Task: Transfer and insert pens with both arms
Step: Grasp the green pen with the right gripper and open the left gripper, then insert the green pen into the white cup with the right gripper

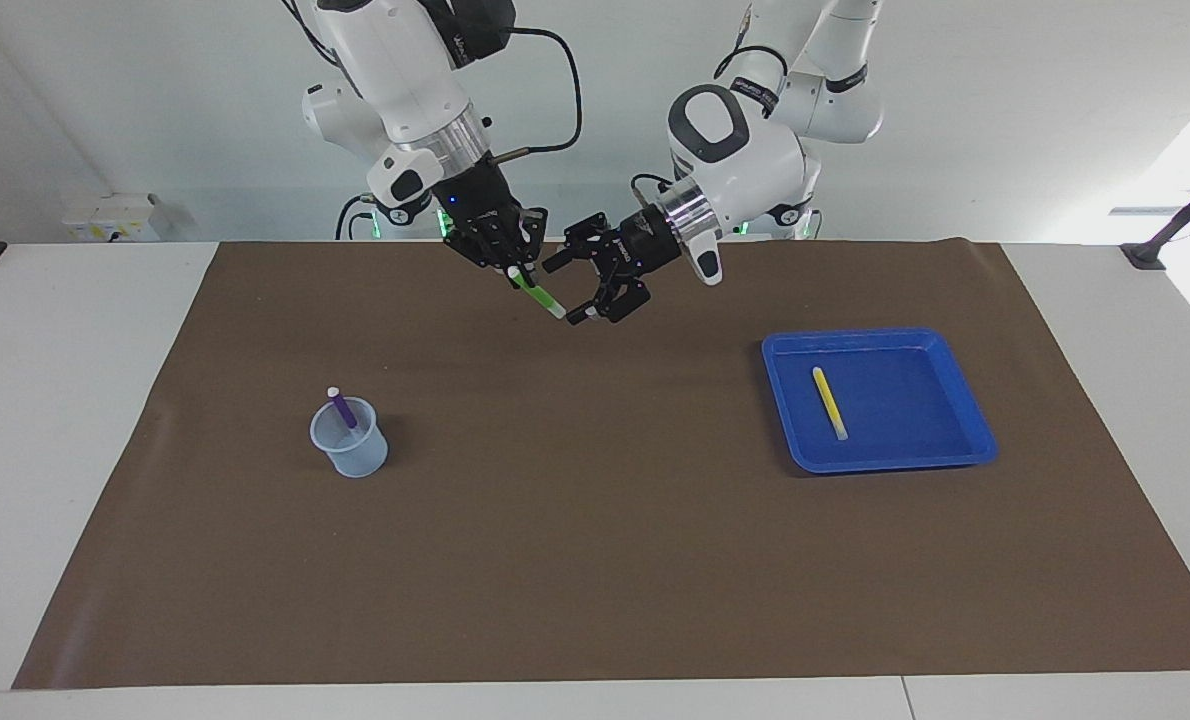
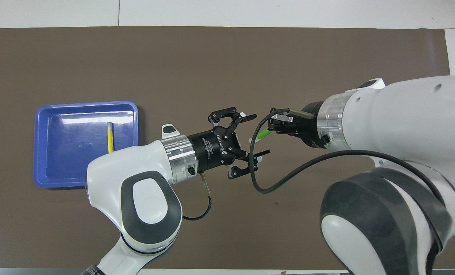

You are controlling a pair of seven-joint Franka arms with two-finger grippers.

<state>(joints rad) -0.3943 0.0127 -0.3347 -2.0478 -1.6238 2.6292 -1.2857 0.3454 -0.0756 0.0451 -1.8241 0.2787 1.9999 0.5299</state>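
My right gripper point(image 1: 515, 272) is shut on the green pen point(image 1: 537, 292) and holds it slanted in the air over the middle of the brown mat. My left gripper point(image 1: 567, 292) is open, with a finger on either side of the pen's pale free end. In the overhead view the green pen point(image 2: 264, 133) shows between the left gripper point(image 2: 260, 134) and the right gripper point(image 2: 275, 128). The purple pen point(image 1: 342, 408) stands in a pale blue cup point(image 1: 353, 447). The yellow pen point(image 1: 829, 402) lies in the blue tray point(image 1: 945, 440).
The cup stands toward the right arm's end of the mat and is hidden under the right arm in the overhead view. The tray point(image 2: 59, 164) with the yellow pen point(image 2: 110, 137) lies toward the left arm's end. A black cable point(image 2: 288, 175) loops from the right wrist.
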